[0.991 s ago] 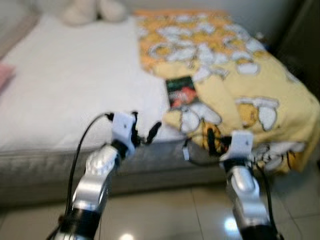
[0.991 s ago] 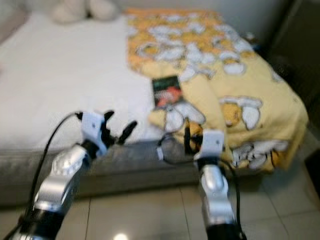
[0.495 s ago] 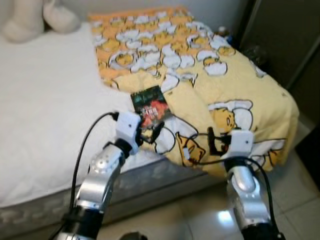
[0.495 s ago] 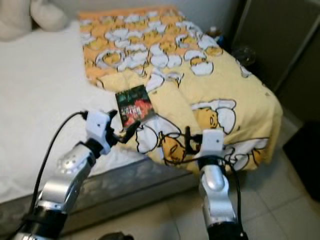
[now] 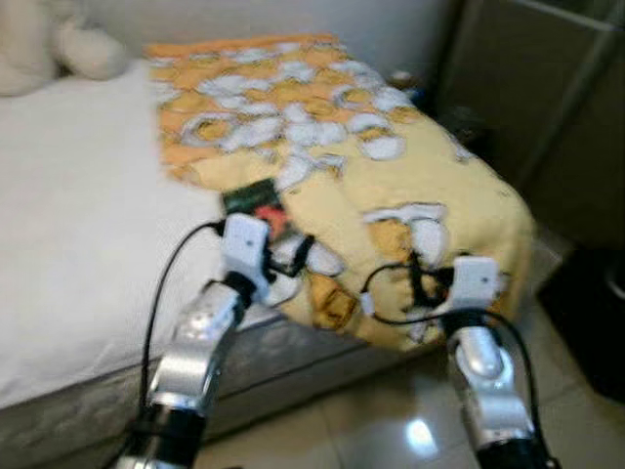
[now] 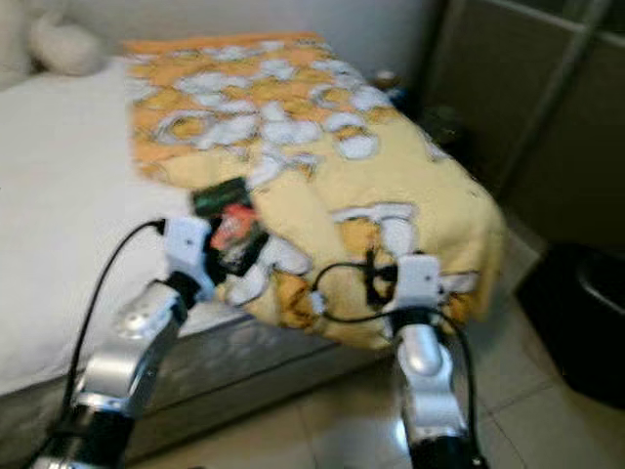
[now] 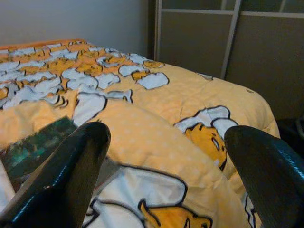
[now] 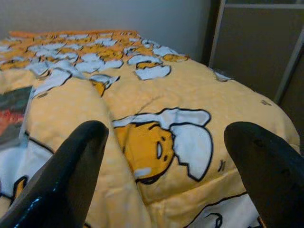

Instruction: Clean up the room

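Right now I am seeing the book (image 5: 256,200) lying on the bed (image 5: 78,225), at the left edge of the yellow cartoon blanket (image 5: 391,176). My left hand (image 5: 283,262) is hovering just near of it, fingers spread wide. My right hand (image 8: 166,156) is hanging wide open over the blanket's near right corner. A plush toy (image 5: 49,49) is sitting far left.

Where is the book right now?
The book lies on the bed at the yellow blanket's left edge, just ahead of the open left gripper.
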Tool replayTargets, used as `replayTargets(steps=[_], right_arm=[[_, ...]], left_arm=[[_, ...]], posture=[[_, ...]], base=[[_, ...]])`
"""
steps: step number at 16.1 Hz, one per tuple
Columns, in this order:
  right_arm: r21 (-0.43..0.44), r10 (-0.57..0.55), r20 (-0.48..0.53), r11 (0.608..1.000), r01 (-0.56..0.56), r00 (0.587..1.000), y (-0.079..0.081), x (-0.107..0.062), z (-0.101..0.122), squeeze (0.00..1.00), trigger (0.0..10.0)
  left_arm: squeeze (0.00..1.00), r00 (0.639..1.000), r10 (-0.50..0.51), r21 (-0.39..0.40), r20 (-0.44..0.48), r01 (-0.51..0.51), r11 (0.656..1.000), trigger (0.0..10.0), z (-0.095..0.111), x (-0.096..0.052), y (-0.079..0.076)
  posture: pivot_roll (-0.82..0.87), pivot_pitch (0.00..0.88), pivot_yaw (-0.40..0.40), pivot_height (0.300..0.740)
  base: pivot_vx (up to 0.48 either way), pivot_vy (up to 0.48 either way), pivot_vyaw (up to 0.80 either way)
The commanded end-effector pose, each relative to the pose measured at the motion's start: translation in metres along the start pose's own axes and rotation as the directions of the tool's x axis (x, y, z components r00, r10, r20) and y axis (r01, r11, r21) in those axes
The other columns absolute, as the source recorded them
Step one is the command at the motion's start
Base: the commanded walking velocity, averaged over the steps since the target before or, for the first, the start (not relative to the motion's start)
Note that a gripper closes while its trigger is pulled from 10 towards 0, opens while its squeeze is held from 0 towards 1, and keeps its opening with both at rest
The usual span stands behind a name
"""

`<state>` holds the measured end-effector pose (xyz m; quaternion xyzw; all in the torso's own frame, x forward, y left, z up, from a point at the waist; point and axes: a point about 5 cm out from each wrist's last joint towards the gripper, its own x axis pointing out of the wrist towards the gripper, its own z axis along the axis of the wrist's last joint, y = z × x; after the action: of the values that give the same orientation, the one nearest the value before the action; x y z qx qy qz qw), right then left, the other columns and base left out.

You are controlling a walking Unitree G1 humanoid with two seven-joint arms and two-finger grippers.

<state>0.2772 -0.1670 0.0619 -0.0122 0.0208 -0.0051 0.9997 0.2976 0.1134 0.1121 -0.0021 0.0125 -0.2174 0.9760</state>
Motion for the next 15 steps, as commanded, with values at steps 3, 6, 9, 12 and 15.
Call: replayTargets(steps=[3,6,9,12,15], right_arm=[[-0.012,0.004,-0.030,1.000,-0.004,1.000,-0.0032,0.0000,-0.0031,0.00,10.0],[-0.009,0.014,-0.046,1.000,-0.014,0.999,-0.0023,0.0001,-0.0055,0.00,10.0],[-0.020,0.023,-0.037,1.000,-0.023,0.999,-0.0027,0.0014,-0.0039,0.00,10.0],[-0.018,0.030,-0.033,0.999,-0.031,0.999,-0.0033,0.0017,-0.0034,0.00,10.0],[-0.023,0.040,-0.036,0.999,-0.040,0.999,-0.0033,0.0012,-0.0039,0.00,10.0]], left_arm=[[0.00,1.000,-0.008,-0.022,0.003,0.008,1.000,10.0,0.0021,0.0020,-0.0068],[0.00,1.000,0.004,-0.038,-0.005,-0.004,0.999,10.0,0.0013,0.0023,-0.0062],[0.00,0.999,0.034,-0.034,-0.005,-0.034,0.999,10.0,0.0010,0.0036,-0.0022],[0.00,0.999,0.041,-0.011,-0.010,-0.041,0.999,10.0,0.0009,0.0030,-0.0016],[0.00,0.999,0.043,-0.010,-0.011,-0.043,0.999,10.0,0.0000,0.0026,-0.0039]], posture=[[-0.04,0.000,0.017,0.740],[-0.04,0.000,0.017,0.740],[-0.03,0.000,0.013,0.740],[-0.03,0.000,0.009,0.740],[-0.03,0.000,0.005,0.740]], base=[[0.381,0.212,0.00],[0.349,0.324,0.00],[0.000,0.144,0.36],[0.000,0.000,0.60],[0.000,0.000,0.57]])
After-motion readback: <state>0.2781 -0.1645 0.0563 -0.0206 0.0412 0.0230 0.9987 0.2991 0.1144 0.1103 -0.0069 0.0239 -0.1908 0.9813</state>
